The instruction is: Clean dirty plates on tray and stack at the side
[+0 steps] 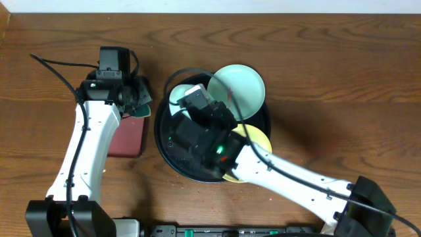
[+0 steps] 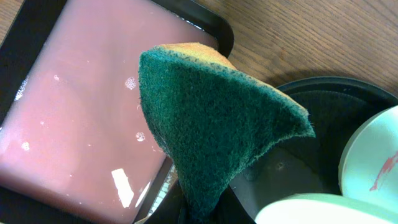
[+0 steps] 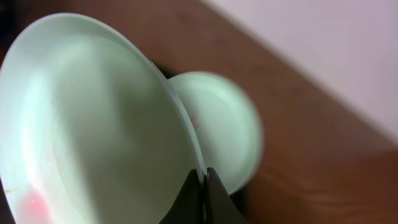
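Observation:
The large round black tray (image 1: 263, 122) holds two plates; a third is held up over it. My right gripper (image 3: 204, 180) is shut on the rim of a pale mint-green plate (image 3: 93, 124) and holds it tilted on edge; a faint red smear shows low on it. In the overhead view this plate (image 1: 177, 97) is at the tray's upper left under my right gripper (image 1: 192, 105). A second mint plate (image 1: 238, 89) with a red smear lies at the tray's upper right. The yellow plate (image 1: 258, 139) is partly hidden by my right arm. My left gripper (image 2: 205, 211) is shut on a green-and-yellow sponge (image 2: 211, 124) just left of the tray.
A smaller rectangular reddish-brown tray (image 2: 93, 112) with wet, bubbly liquid sits left of the black tray, under my left arm (image 1: 92, 145). Bare wood-grain tabletop (image 1: 329, 79) stretches to the right and back.

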